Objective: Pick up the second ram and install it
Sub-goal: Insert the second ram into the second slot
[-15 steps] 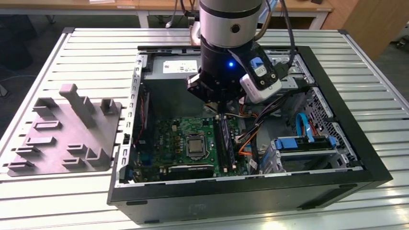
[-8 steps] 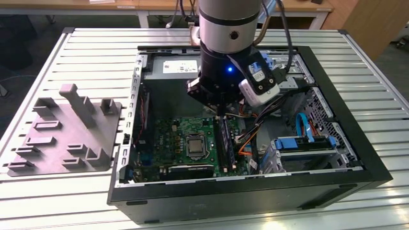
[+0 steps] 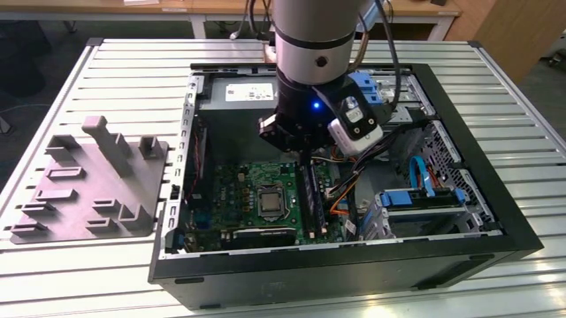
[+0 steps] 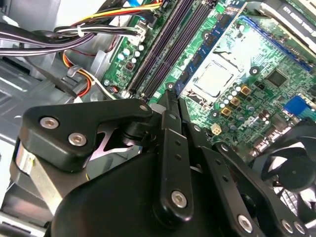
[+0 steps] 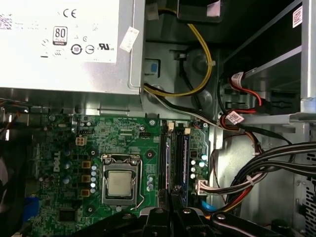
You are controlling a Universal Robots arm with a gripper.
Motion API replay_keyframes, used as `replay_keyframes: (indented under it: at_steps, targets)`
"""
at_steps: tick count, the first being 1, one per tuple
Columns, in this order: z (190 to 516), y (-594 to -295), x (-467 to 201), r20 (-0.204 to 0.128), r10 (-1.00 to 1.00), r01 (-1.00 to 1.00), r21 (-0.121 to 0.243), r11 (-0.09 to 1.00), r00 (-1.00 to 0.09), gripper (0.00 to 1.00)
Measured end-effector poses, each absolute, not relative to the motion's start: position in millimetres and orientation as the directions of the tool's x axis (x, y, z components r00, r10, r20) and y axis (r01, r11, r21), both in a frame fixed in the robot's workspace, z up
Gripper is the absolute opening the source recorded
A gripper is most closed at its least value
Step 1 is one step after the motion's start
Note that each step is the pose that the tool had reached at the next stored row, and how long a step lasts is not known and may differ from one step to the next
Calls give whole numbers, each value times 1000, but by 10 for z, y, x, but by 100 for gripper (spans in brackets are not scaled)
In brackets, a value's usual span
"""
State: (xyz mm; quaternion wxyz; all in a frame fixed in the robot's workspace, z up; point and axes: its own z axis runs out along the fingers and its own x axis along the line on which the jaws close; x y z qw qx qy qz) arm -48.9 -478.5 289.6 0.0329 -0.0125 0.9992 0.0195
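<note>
The gripper (image 4: 170, 95), pinched together, is down at the motherboard's (image 5: 123, 136) cable-side edge. The ram (image 3: 307, 195) seems slotted; whether it is latched is unclear.

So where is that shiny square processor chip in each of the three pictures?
Exterior view: processor inside the open case, on the exterior view's left of the memory slots.
First wrist view: processor alongside the memory slots.
Second wrist view: processor alongside the memory slots.
Shared landmark: the long black memory slots.
</note>
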Motion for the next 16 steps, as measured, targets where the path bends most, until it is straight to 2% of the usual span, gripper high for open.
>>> replay_keyframes:
  at_steps: [16]
  targets:
    - [2667, -4805, -457, -66, -5, -8, 38, 999, -998, 13]
